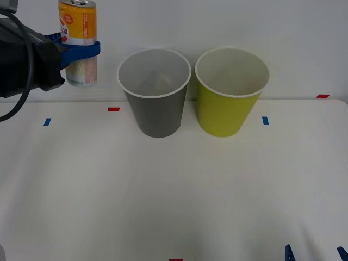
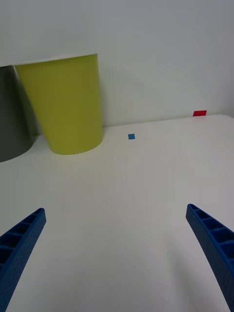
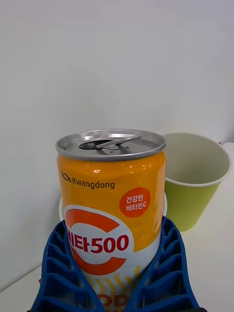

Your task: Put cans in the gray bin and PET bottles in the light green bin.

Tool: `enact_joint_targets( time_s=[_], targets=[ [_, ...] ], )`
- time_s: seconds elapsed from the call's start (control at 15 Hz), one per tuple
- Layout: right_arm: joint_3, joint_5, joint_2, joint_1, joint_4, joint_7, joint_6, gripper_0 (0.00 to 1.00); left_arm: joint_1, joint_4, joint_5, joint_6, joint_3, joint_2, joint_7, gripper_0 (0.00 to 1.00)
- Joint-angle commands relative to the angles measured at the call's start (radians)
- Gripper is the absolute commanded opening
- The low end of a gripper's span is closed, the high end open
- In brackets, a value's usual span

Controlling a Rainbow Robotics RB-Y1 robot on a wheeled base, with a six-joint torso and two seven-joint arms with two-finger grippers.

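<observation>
- While I count from the front, I find one can (image 1: pixel 78 27), one gray bin (image 1: pixel 155 92) and one light green bin (image 1: pixel 230 91).
- My left gripper (image 1: pixel 80 50) clamps that single can around its middle, both blue fingers (image 3: pixel 161 273) wrapped against its sides.
- That can stands upright in my grip, silvery top with its pull tab up, raised off the table (image 1: pixel 174 190) at about ten o'clock of the front view.
- It hangs to the nine o'clock side of the gray bin, apart from its white rim.
- Both bins stand upright side by side at about twelve o'clock, the gray one on my left, the green one on my right, rims close together.
- My left arm reaches in level from the nine o'clock edge.
- My right gripper (image 2: pixel 117 253) sits low at about five o'clock, its two fingers spread wide over bare table, holding nothing.
- Four blue and red tape marks (image 1: pixel 113 109) dot the table's far part.
</observation>
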Motion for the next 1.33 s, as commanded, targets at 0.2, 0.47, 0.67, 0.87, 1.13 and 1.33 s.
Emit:
enact_joint_targets(
  time_s=[0.2, 0.47, 0.67, 0.87, 1.13, 1.33],
  targets=[
    [0.000, 0.000, 0.000, 0.000, 0.000, 0.000, 0.000, 1.00, -0.116, 0.119, -0.060, 0.000, -0.067, -0.029, -0.009, 0.00],
    [0.000, 0.000, 0.000, 0.000, 0.000, 0.000, 0.000, 1.00, -0.177, 0.182, -0.198, -0.054, -0.159, -0.083, 0.007, 0.00],
    [0.000, 0.000, 0.000, 0.000, 0.000, 0.000, 0.000, 1.00, -0.179, 0.299, -0.205, -0.215, -0.239, -0.089, 0.004, 0.00],
    [0.000, 0.000, 0.000, 0.000, 0.000, 0.000, 0.000, 1.00, -0.179, 0.362, -0.212, -0.336, -0.304, -0.089, 0.005, 0.00],
    [0.000, 0.000, 0.000, 0.000, 0.000, 0.000, 0.000, 1.00, -0.179, 0.448, -0.234, -0.480, -0.382, -0.089, 0.004, 0.00],
    [0.000, 0.000, 0.000, 0.000, 0.000, 0.000, 0.000, 1.00, -0.177, 0.540, -0.254, -0.606, -0.446, -0.083, -0.009, 0.00]
  ],
)
